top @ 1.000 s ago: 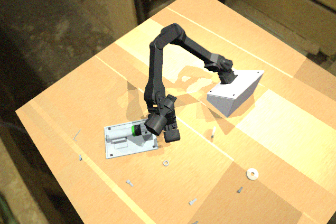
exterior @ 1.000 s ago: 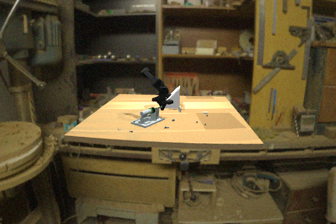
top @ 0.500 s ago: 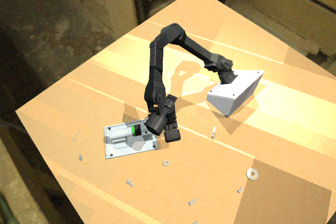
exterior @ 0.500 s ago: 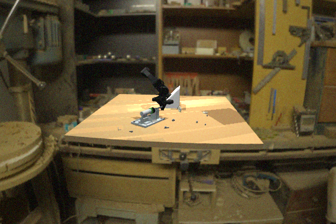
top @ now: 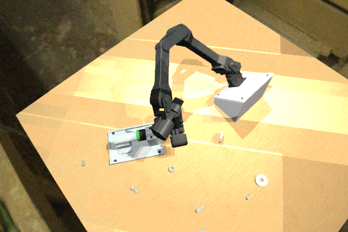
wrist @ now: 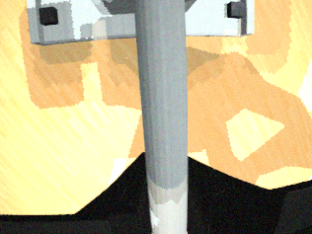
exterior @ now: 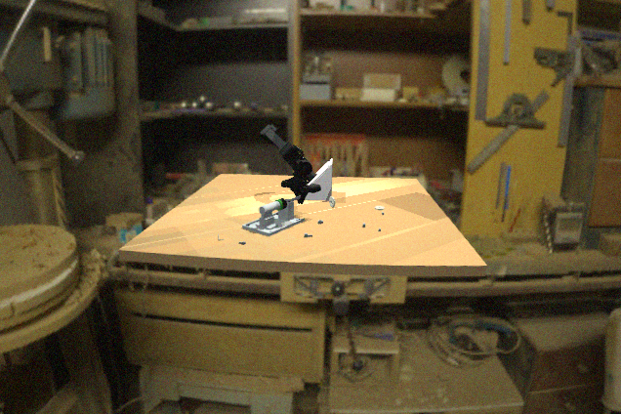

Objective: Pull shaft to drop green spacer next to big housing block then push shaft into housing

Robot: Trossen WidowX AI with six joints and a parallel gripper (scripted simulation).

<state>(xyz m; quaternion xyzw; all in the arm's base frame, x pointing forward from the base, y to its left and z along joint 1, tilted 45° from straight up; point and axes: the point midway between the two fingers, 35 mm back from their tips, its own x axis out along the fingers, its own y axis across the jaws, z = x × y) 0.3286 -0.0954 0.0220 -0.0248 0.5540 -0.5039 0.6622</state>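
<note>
Currently, the end effector [top: 166,129] [exterior: 301,199] [wrist: 157,159] is clamped on the shaft [top: 148,132] [exterior: 293,200] [wrist: 165,98], its 2 fingers on either side of the rod. The green spacer [top: 137,135] [exterior: 281,204] is up at the shaft's line, between the pale cylindrical housing [top: 123,138] [exterior: 270,207] and a black band [top: 143,134] [exterior: 284,203]; it is not down on the worktop [top: 225,167] [exterior: 401,250] [wrist: 49,162]. All of these sit over a pale base plate [top: 112,156] [exterior: 269,232] [wrist: 66,31], which shows 2 dark corner marks in the wrist view. Near the plate lies 1 small ring [top: 169,168], with 1 larger white washer [top: 257,180] [exterior: 379,207] well apart from it. Past the plate's other end lies 1 thin bent rod [top: 80,138] [exterior: 219,238].
</note>
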